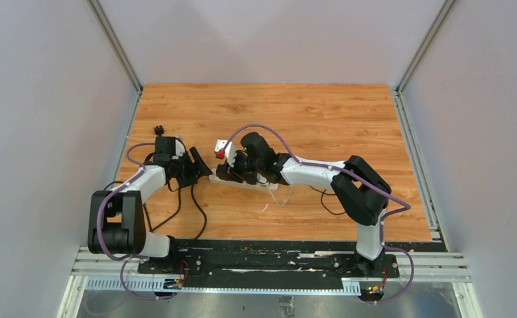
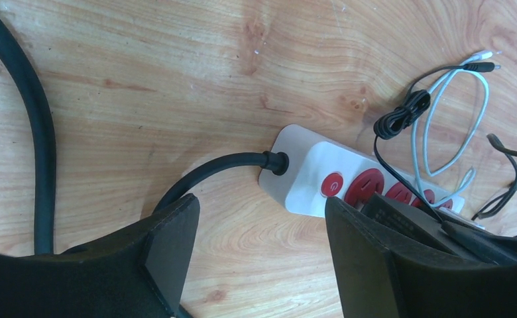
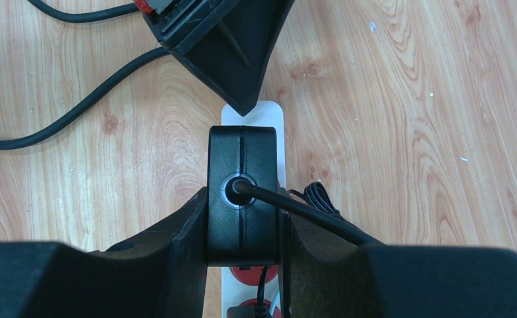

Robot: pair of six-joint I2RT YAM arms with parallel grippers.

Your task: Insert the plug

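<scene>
A white power strip (image 1: 264,185) with red sockets lies at mid-table. It also shows in the left wrist view (image 2: 302,169) and in the right wrist view (image 3: 252,114). My right gripper (image 3: 246,228) is shut on a black plug adapter (image 3: 246,165) and holds it upright right over the strip's sockets. Its prongs are hidden. My left gripper (image 2: 259,222) is open and holds nothing. One finger (image 2: 375,258) sits at the strip's cable end, and the other finger is over the strip's black cable. In the top view the two grippers (image 1: 201,171) (image 1: 232,173) are close together.
The strip's thick black cable (image 2: 24,112) loops left over the wooden table (image 1: 322,119). Thin white and black leads (image 2: 441,112) and a bundled black cord (image 2: 402,114) lie beside the strip's far end. Grey walls enclose the table.
</scene>
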